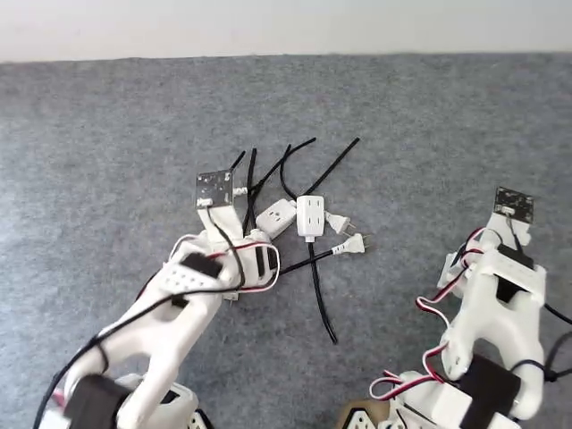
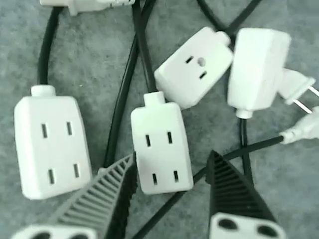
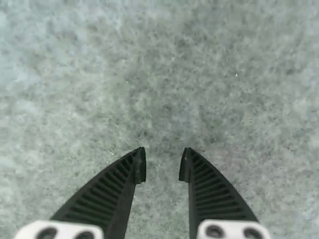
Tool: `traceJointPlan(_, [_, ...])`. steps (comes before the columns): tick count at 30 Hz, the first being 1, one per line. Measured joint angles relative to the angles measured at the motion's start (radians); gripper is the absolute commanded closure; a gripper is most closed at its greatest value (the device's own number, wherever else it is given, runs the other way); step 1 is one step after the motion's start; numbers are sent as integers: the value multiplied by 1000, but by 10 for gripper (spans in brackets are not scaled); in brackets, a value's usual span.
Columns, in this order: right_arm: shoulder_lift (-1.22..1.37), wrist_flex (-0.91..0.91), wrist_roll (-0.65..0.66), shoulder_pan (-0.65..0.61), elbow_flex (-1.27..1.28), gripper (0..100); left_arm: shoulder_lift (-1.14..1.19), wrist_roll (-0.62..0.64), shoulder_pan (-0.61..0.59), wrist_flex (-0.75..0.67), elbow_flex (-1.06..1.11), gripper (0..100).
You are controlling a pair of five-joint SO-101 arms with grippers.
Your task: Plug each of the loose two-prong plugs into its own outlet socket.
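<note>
Jaws of left arm (image 1: pixel 170 308) apart astride white outlet block (image 2: pixel 160 144) amid black cords (image 2: pixel 46 50)

In the high view, the wide outlet block (image 2: pixel 50 144) and the narrower outlet block (image 2: pixel 160 149) beside it are covered by the left arm (image 1: pixel 192 277). In the left wrist view, a white plug (image 2: pixel 87 5) is cut off by the picture's edge, and a second plug (image 2: pixel 303 130) is cropped before its prongs.
</note>
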Motion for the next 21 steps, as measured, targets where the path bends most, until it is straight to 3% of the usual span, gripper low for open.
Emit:
traceJointPlan(11, [0,-15,0,0,0,874,103,35,20,72,-112,786])
traceJointPlan(18, [0,-15,0,0,0,875,103,40,41,71,-114,968])
traceJointPlan(21, [0,-15,0,0,0,875,101,40,43,71,-126,956])
